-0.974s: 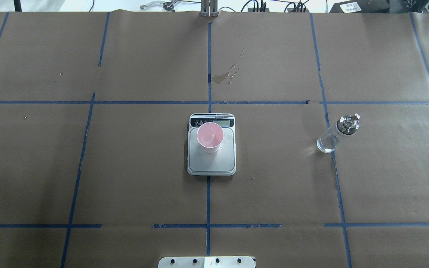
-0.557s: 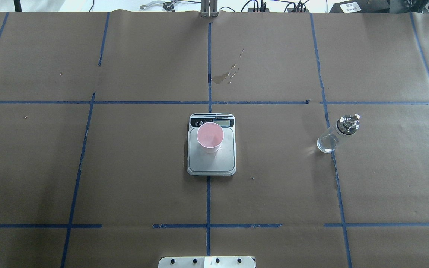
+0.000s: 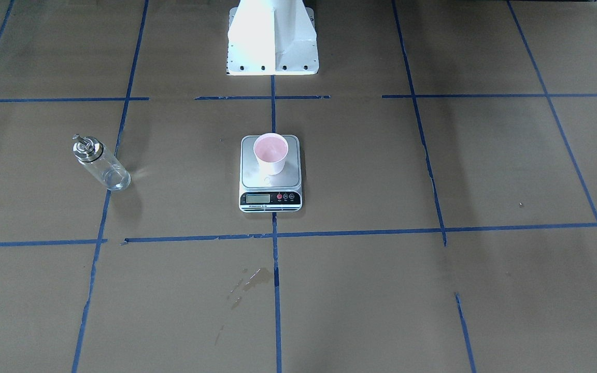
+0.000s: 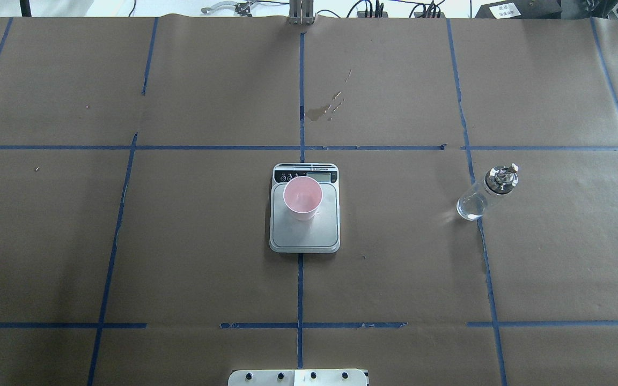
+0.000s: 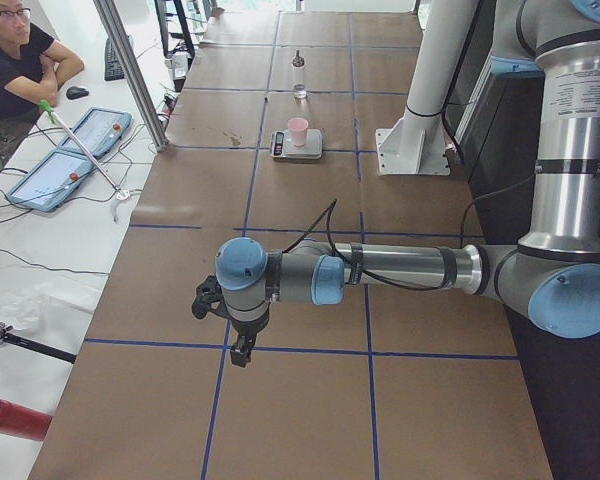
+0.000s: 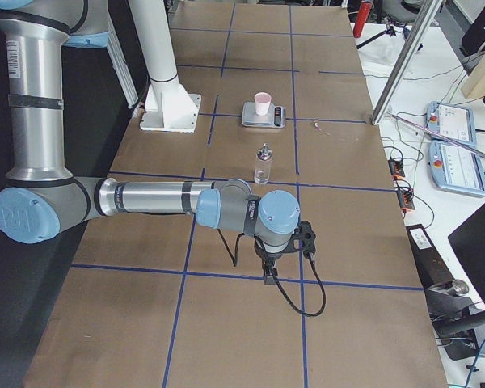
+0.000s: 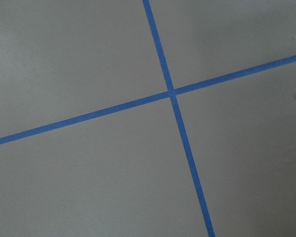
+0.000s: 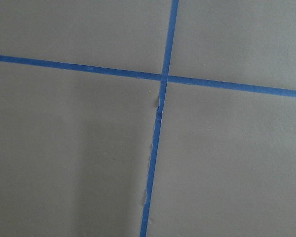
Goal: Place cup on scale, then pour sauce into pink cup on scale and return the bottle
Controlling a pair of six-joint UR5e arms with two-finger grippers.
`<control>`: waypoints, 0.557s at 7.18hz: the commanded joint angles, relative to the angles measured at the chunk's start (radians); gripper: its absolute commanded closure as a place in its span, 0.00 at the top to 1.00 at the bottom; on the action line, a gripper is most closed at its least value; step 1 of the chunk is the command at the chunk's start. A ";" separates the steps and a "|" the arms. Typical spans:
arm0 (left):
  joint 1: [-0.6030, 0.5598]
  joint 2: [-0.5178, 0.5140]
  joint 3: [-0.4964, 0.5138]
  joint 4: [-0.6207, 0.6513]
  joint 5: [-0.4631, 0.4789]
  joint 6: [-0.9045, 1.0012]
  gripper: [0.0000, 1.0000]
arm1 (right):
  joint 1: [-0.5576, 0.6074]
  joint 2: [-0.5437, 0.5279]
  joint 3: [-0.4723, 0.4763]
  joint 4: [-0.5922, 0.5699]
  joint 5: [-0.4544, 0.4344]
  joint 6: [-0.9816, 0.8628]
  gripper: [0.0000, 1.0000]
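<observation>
The cup, white outside and pink inside, stands upright on the scale at the table's middle; both also show in the front view, cup on scale. The bottle, clear glass with a silver cap, stands alone on the robot's right side; clear sauce shows at its bottom. The left gripper hangs over the table far from the scale, seen only from the side. The right gripper likewise. I cannot tell whether either is open or shut. Both wrist views show only brown paper and blue tape.
A wet stain marks the paper beyond the scale. The robot's white base stands behind the scale. An operator sits beside the table's far side, with control tablets on a white bench.
</observation>
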 commanded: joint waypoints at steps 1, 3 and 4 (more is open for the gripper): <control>-0.023 -0.003 -0.004 -0.001 0.000 0.000 1.00 | 0.000 0.000 0.001 0.000 0.000 0.000 1.00; -0.023 -0.003 -0.005 -0.001 0.000 0.002 1.00 | 0.000 0.000 0.000 0.000 0.000 0.000 1.00; -0.023 -0.003 -0.004 -0.001 0.000 0.000 1.00 | 0.005 0.000 0.001 0.000 0.000 0.000 1.00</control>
